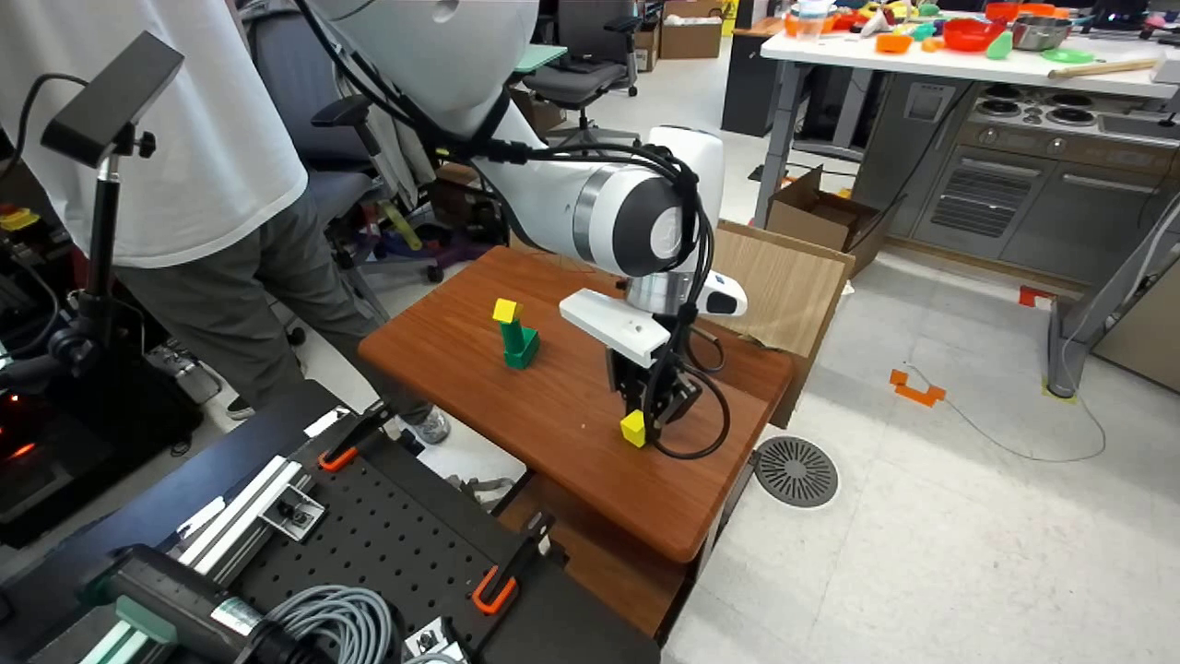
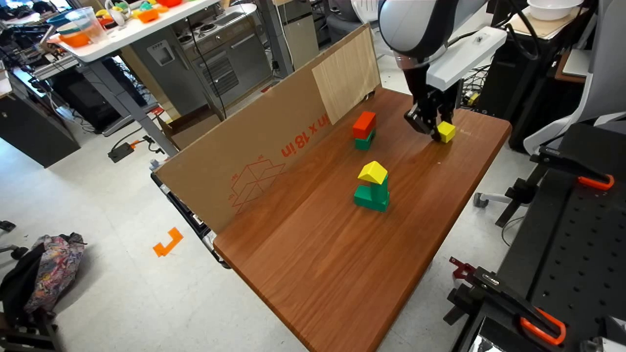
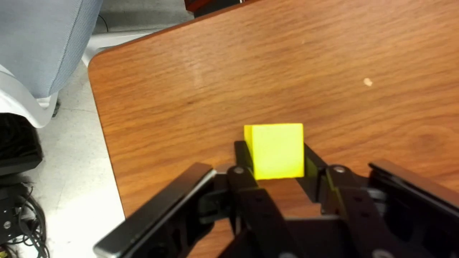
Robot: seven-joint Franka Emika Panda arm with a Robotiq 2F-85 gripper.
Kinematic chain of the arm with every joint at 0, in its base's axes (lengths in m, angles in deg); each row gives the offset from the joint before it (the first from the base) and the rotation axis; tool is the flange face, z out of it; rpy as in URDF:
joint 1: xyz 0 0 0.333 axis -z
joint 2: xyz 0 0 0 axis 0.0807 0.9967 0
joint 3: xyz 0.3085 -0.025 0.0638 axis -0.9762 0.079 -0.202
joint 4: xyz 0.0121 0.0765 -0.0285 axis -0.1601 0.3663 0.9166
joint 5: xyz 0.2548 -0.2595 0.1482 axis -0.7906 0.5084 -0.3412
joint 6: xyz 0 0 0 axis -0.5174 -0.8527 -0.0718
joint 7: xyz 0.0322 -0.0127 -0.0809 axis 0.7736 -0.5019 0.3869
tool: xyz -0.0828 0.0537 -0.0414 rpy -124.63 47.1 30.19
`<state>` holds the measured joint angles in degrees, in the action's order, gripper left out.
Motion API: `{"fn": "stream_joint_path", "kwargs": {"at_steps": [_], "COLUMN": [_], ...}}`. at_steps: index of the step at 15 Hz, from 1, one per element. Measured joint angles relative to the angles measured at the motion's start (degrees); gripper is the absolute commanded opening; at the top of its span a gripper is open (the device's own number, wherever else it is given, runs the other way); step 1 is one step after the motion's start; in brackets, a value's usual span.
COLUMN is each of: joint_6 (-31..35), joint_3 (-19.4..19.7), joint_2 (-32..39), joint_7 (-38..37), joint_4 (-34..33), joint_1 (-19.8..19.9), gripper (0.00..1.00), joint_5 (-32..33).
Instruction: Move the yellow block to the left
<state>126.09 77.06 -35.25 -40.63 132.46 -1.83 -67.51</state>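
In an exterior view, a cardboard panel (image 2: 274,139) lines the long left edge of the desk (image 2: 318,269); near that edge a red block (image 2: 364,125) sits on a green block (image 2: 363,144); a yellow triangular prism (image 2: 373,173) tops green blocks (image 2: 379,194) between the two long edges; the Robotiq gripper (image 3: 277,152) clasps the yellow cube (image 2: 446,132) toward the far edge's right corner; whether the cube touches the desk I cannot tell.

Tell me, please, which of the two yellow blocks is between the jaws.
The yellow cube: the jaws flank it on both sides. The yellow triangular block sits on the upright green block, away from them.
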Motion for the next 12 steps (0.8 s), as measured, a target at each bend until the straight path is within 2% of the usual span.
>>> {"fn": "stream_joint_path", "kwargs": {"at_steps": [7,12], "joint_6": [0.0,0.1], "joint_3": [-2.4,-4.8], "joint_2": [-2.5,-3.5], "joint_7": [2.0,3.0], "joint_4": [1.9,5.3], "joint_1": [-0.5,-2.3], "gripper": [0.10,0.10], "joint_5": [0.0,0.0]}}
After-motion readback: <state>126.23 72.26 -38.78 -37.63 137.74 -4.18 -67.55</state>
